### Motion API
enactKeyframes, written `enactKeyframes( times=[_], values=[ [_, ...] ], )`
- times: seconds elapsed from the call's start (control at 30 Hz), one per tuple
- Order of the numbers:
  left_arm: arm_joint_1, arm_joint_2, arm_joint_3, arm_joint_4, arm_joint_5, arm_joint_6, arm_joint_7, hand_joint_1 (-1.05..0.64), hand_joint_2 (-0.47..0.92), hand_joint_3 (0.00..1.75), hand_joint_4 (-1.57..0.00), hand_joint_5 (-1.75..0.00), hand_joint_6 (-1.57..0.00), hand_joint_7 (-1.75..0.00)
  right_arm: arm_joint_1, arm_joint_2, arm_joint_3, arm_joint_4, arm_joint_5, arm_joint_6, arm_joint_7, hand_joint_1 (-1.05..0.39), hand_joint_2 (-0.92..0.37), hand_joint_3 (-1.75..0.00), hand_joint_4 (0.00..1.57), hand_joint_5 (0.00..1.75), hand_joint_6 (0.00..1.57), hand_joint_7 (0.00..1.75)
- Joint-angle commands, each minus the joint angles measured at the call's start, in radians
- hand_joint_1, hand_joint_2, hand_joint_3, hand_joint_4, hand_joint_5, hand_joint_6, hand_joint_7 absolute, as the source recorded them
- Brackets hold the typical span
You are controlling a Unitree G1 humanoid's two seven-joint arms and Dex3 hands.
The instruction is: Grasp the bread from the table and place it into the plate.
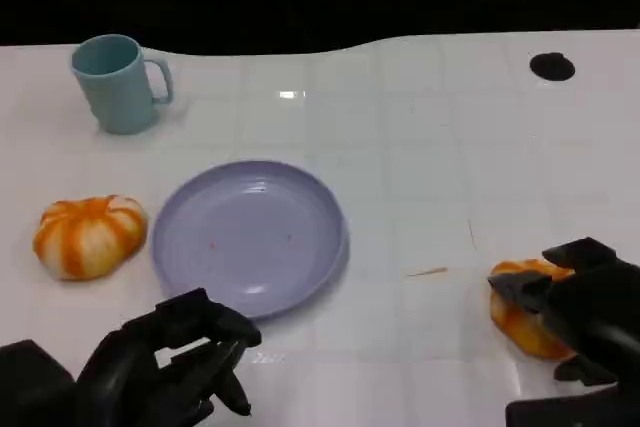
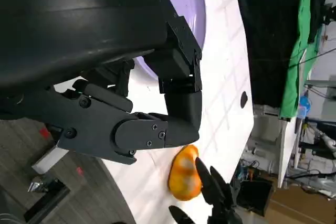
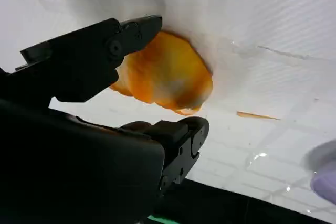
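A round orange-and-white bread (image 1: 522,322) lies on the white table at the right, near the front edge. My right hand (image 1: 590,322) reaches over its right side, fingers apart on either side of it. In the right wrist view one finger (image 3: 105,51) touches the bread (image 3: 168,74) and the thumb (image 3: 181,135) stands a little off it. The empty purple plate (image 1: 250,237) sits in the middle. My left hand (image 1: 165,367) hangs in front of the plate, fingers curled in on nothing. The left wrist view shows the bread (image 2: 184,179) with my right hand (image 2: 220,203) at it.
A second orange-and-white bread (image 1: 90,235) lies left of the plate. A light blue mug (image 1: 118,82) stands at the back left. A small black disc (image 1: 552,67) sits at the back right. A thin straw-coloured sliver (image 1: 428,272) lies between plate and right bread.
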Motion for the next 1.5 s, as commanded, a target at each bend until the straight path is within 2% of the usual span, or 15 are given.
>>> enactKeyframes(
  times=[0.03,0.27,0.53,0.63,0.67,0.73,0.77,0.8,0.87,0.93,0.97,1.0,1.1,1.43,1.5],
  values=[
    [0.005,0.008,0.003,0.000,0.006,-0.010,0.003,-0.47,0.92,0.39,-0.70,-1.62,-0.73,-1.18,-0.042,-0.010,0.016,0.072,0.018,0.010,-0.031,-0.31,-0.80,-0.01,0.13,0.27,0.33,0.00],
    [0.006,0.008,0.003,-0.007,0.006,-0.007,0.006,-0.47,0.92,0.39,-0.71,-1.61,-0.74,-1.17,-0.101,-0.005,0.039,0.160,0.047,0.025,-0.048,-0.35,-0.82,-0.01,0.18,0.24,0.34,0.01],
    [0.011,0.010,0.005,-0.014,0.005,-0.006,0.004,-0.46,0.92,0.40,-0.70,-1.61,-0.73,-1.17,-0.162,0.022,0.026,0.254,0.217,0.058,0.012,-0.34,-0.89,-0.02,0.31,0.19,0.47,0.03],
    [0.014,0.009,0.003,-0.016,0.012,-0.009,0.009,-0.46,0.92,0.39,-0.70,-1.61,-0.74,-1.17,-0.181,0.027,0.025,0.305,0.258,0.035,-0.050,-0.32,-0.91,-0.01,0.51,0.17,0.62,0.05],
    [0.015,0.008,0.002,-0.020,0.014,-0.007,0.013,-0.47,0.92,0.39,-0.71,-1.61,-0.74,-1.17,-0.185,0.029,0.024,0.321,0.266,0.020,-0.086,-0.28,-0.90,0.00,0.70,0.21,0.74,0.07],
    [0.017,0.005,0.004,-0.022,0.009,-0.006,0.011,-0.47,0.92,0.38,-0.71,-1.61,-0.75,-1.17,-0.189,0.040,0.017,0.359,0.284,-0.018,-0.180,-0.24,-0.89,0.00,0.89,0.26,0.87,0.09],
    [0.016,0.006,0.004,-0.017,0.007,-0.016,0.002,-0.46,0.92,0.39,-0.71,-1.61,-0.74,-1.16,-0.193,0.046,0.013,0.383,0.294,-0.041,-0.230,-0.19,-0.89,0.00,0.95,0.52,1.00,0.11],
    [0.015,0.007,0.004,-0.014,0.007,-0.024,-0.004,-0.46,0.92,0.40,-0.70,-1.62,-0.73,-1.17,-0.197,0.049,0.012,0.403,0.299,-0.058,-0.267,-0.13,-0.91,-0.02,0.94,0.96,1.17,0.15],
    [0.014,0.008,0.004,-0.014,0.009,-0.021,-0.001,-0.47,0.92,0.40,-0.70,-1.62,-0.74,-1.17,-0.215,0.038,0.027,0.447,0.282,-0.097,-0.338,-0.09,-0.90,-0.09,0.93,1.38,1.28,0.25],
    [0.013,0.006,0.004,-0.015,0.007,-0.018,0.001,-0.46,0.92,0.40,-0.70,-1.62,-0.74,-1.17,-0.226,0.030,0.038,0.474,0.270,-0.118,-0.375,-0.09,-0.68,-0.61,0.89,1.66,1.14,0.68],
    [0.013,0.006,0.003,-0.018,0.010,-0.014,0.005,-0.46,0.92,0.40,-0.70,-1.62,-0.74,-1.17,-0.232,0.027,0.041,0.488,0.264,-0.130,-0.400,-0.09,-0.60,-0.75,0.89,1.69,1.11,0.78],
    [0.012,0.007,0.002,-0.020,0.012,-0.012,0.007,-0.47,0.92,0.39,-0.71,-1.62,-0.74,-1.18,-0.236,0.026,0.043,0.500,0.263,-0.141,-0.422,-0.10,-0.53,-0.88,0.91,1.72,0.98,1.09],
    [0.014,0.004,0.002,-0.026,0.009,-0.007,0.011,-0.46,0.92,0.39,-0.71,-1.62,-0.74,-1.18,-0.245,0.025,0.048,0.523,0.254,-0.155,-0.475,-0.10,-0.47,-0.96,0.93,1.74,0.81,1.52],
    [0.015,0.006,-0.002,-0.038,0.017,-0.008,0.013,-0.45,0.92,0.41,-0.70,-1.63,-0.72,-1.19,-0.252,0.041,0.028,0.559,0.286,-0.185,-0.561,-0.06,-0.44,-1.01,0.91,1.75,0.73,1.68],
    [0.014,0.004,-0.001,-0.038,0.010,-0.002,0.014,-0.45,0.92,0.41,-0.70,-1.64,-0.73,-1.20,-0.251,0.043,0.025,0.555,0.294,-0.186,-0.570,-0.06,-0.41,-1.06,0.90,1.75,0.77,1.58]
  ],
)
